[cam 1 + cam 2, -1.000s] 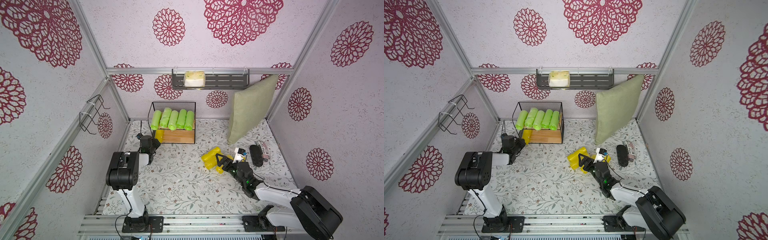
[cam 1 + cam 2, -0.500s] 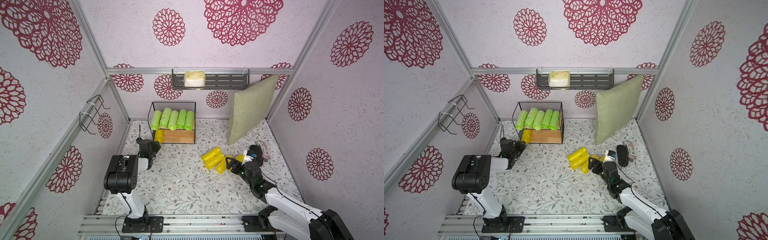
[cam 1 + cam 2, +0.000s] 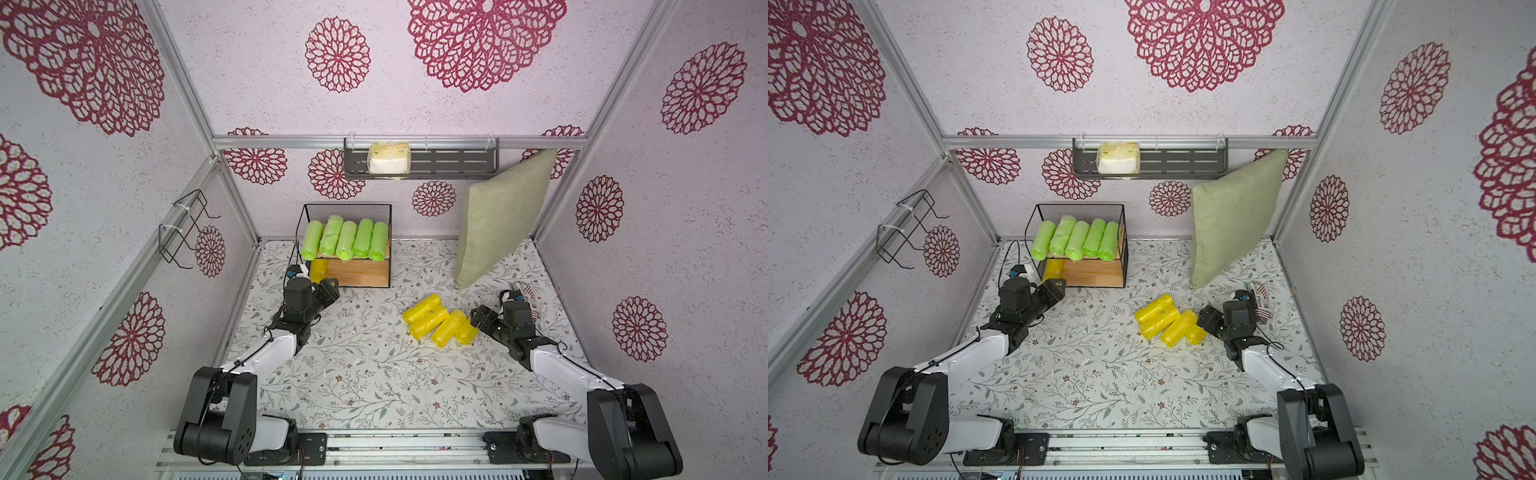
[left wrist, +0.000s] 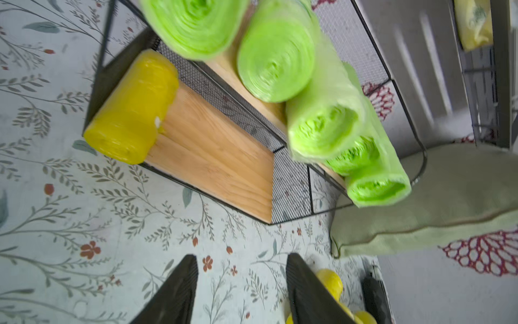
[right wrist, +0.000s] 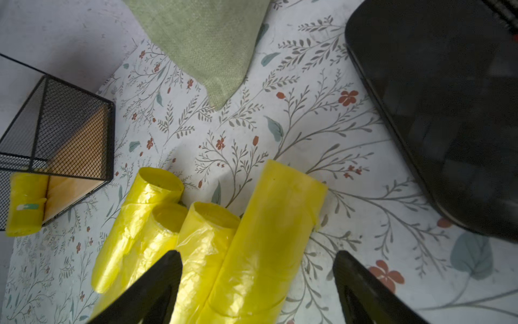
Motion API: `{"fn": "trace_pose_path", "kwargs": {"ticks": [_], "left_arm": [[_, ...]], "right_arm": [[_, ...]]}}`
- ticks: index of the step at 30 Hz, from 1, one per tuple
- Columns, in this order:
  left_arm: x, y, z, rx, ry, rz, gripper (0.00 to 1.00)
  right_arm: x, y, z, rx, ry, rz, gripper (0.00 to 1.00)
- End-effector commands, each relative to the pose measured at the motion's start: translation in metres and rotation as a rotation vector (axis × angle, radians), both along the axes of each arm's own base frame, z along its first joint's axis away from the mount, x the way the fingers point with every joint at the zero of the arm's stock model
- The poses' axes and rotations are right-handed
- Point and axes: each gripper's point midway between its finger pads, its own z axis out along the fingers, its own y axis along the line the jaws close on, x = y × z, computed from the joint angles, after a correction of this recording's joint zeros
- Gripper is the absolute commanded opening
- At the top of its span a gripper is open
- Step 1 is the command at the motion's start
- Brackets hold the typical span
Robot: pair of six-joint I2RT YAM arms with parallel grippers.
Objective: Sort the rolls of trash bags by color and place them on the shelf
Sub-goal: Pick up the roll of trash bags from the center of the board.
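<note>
Five green rolls [image 3: 345, 240] fill the upper board of the shelf [image 3: 361, 272] side by side, so the lower board is evidently meant for yellow: one yellow roll [image 4: 131, 109] lies tucked against the mesh at its left end, leaving bare wood for more. The left gripper [image 4: 241, 255] hangs just in front of the shelf, jaws parted and empty. Well off to the shelf's front right, the right gripper [image 5: 258, 252] is spread wide over the four yellow rolls [image 3: 440, 322] on the table [image 3: 365, 374], the nearest one between its jaws but not pinched, ready for a squeeze across its soft sides.
</note>
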Motion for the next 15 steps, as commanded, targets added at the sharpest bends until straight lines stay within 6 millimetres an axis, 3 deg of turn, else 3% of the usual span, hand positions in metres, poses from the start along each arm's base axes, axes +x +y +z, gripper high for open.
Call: {"fn": "trace_pose_path", "kwargs": {"ticks": [1, 9, 15], "left_arm": [[-0.014, -0.013, -0.006, 0.07, 0.056, -0.068, 0.56], [-0.018, -0.039, 0.001, 0.058, 0.065, -0.134, 0.57], [-0.021, -0.058, 0.008, 0.054, 0.077, -0.181, 0.57]], "right_arm": [[0.016, 0.0, 0.01, -0.003, -0.035, 0.025, 0.88], [0.035, 0.006, -0.013, 0.063, 0.005, -0.012, 0.82], [0.036, 0.002, -0.031, 0.05, 0.041, -0.068, 0.71]]}}
